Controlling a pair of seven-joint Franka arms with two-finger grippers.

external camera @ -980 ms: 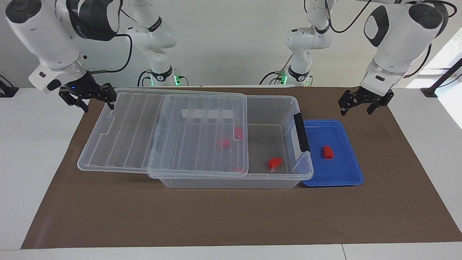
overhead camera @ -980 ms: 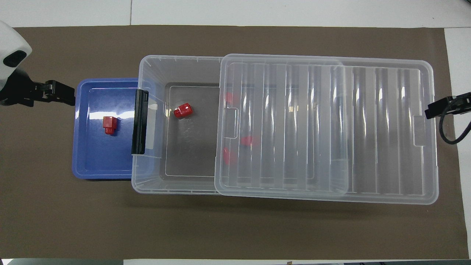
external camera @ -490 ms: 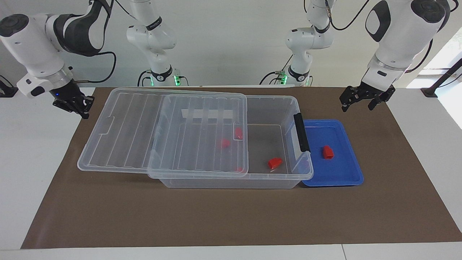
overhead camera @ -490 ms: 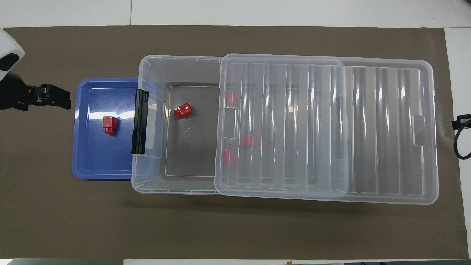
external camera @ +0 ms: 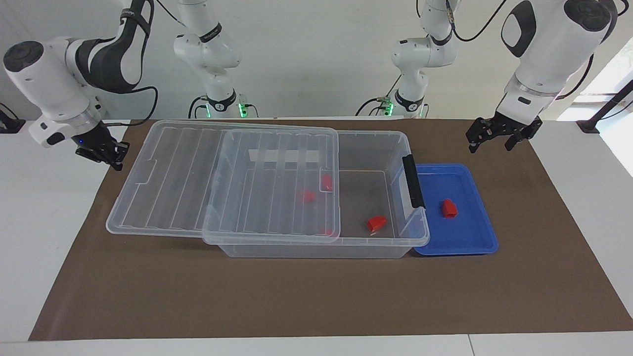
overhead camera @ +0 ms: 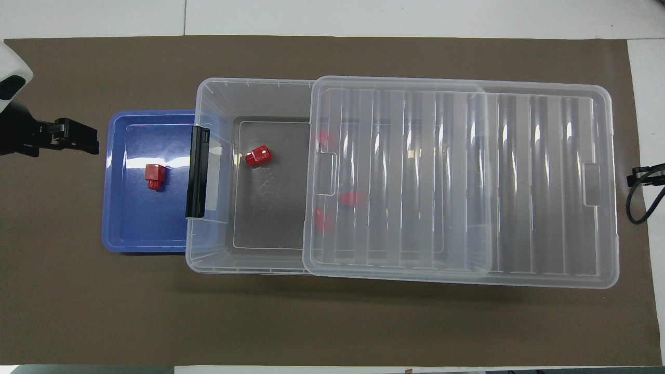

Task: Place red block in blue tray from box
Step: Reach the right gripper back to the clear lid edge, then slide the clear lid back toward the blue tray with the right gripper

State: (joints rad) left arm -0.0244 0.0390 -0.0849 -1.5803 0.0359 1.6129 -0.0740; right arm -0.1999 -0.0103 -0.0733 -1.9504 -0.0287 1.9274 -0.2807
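The box [external camera: 316, 249] is a clear bin on the brown mat; it also shows in the overhead view [overhead camera: 208, 88]. Its ribbed lid [external camera: 173, 183] is slid toward the right arm's end and covers over half of it. One red block [external camera: 377, 223] lies in the uncovered part of the box. Several more red blocks [external camera: 308, 196] show dimly under the lid. Another red block [external camera: 449, 208] lies in the blue tray [external camera: 465, 232], which touches the box's latch end. My left gripper [external camera: 488, 146] is open and empty over the mat beside the tray. My right gripper [external camera: 113, 155] hangs over the mat's edge, off the lid's end.
A black latch [external camera: 413, 181] sits on the box end next to the tray. The brown mat [external camera: 316, 296] covers the table, with white table [external camera: 44, 222] at both ends. The arm bases stand at the robots' edge.
My right gripper has come down at the mat's edge and shut. My left gripper has hardly moved. Blocks, box and lid have not moved.
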